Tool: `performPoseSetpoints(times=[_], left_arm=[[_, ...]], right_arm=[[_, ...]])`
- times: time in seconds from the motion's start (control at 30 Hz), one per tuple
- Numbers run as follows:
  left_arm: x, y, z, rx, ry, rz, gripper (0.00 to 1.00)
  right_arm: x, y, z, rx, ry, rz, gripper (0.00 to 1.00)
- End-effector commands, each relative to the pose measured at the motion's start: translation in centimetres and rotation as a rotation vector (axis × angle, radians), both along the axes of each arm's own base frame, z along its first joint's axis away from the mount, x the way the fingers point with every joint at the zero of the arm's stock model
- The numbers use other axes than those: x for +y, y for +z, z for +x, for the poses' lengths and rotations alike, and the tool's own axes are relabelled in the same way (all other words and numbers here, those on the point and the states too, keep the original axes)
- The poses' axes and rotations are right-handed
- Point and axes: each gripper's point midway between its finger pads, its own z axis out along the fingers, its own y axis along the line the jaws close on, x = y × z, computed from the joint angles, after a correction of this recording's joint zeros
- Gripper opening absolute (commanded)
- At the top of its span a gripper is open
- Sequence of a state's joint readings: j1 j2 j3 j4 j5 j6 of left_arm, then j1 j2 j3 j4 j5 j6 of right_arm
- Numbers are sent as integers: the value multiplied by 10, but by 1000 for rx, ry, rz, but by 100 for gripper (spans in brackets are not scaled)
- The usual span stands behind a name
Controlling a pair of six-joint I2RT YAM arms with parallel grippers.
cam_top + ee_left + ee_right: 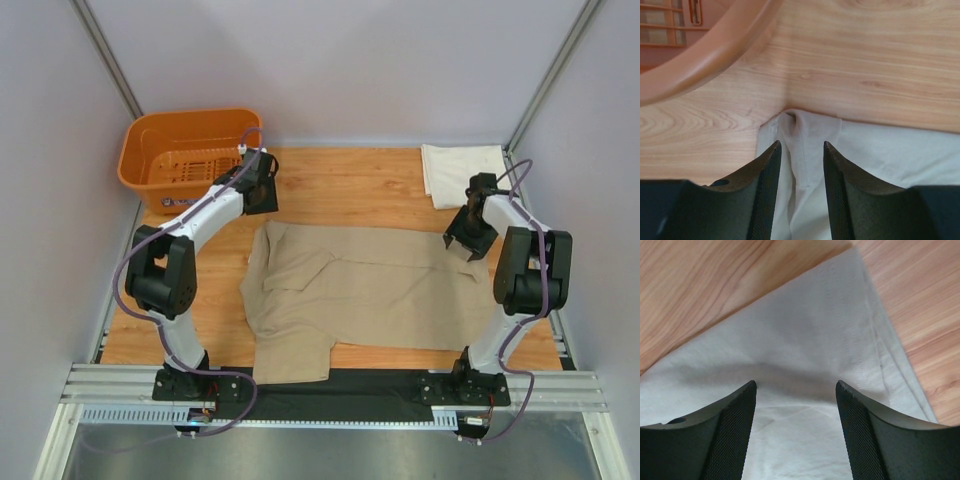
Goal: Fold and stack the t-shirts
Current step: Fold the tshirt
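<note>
Soft, light and floppy, like any cloth: a tan t-shirt (380, 285), spread flat on the wooden table (350, 180) in the middle of the top view, with one part reaching down toward the lower left. Bends and wrinkles easily, slides a little on smooth wood, cannot break. Best to pinch at a corner or along a thick stitched edge, and to lift two corners together to stop any drooping or bunching. Left claw (802, 145) at the upper left corner of the shirt, close to the orange basket (190, 150). In the left wrist view, about half open, with a small raised fold of that corner right between the two fingers, under them and a bit ahead. A gap on each side of the fold, so probably not squeezing and holding nothing. Right claw (796, 385) at the upper right corner of the shirt, wide open, holding nothing. In the right wrist view, flat cloth under and between the fingers, with a stitched hem down the right side of the frame. In the upper right of the top view, a cream t-shirt (460, 172), already folded small, apart from both claws. Most likely next: close on both corners, then fold the tan shirt over.
</note>
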State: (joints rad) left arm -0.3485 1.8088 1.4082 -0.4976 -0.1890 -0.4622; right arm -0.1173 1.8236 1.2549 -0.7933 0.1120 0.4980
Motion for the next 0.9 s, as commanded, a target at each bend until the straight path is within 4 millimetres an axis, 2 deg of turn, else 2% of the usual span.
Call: performPoseSetpoints(times=[0.0,0.13,0.23,0.43,0.6,0.7,0.87], left_arm=[[-4,5,12,-46,32,93,46],[-6,-15,16,-3,65,137,45],[-4,-25,15,24,83,153,44],[1,-39,13,60,95,190,44],[-3,-48,12,80,87,173,39],[-4,-51,12,88,82,172,30],[1,-46,11,78,94,187,20]], right_arm=[[-17,10,16,-47,-18,-24,66],[-20,13,16,-49,-23,-20,66],[-21,16,17,-61,-25,-18,66],[-25,11,11,-52,-43,-6,66],[-28,8,8,-45,-59,3,66],[-31,7,7,-41,-63,-4,66],[-38,0,6,-16,-80,-29,64]])
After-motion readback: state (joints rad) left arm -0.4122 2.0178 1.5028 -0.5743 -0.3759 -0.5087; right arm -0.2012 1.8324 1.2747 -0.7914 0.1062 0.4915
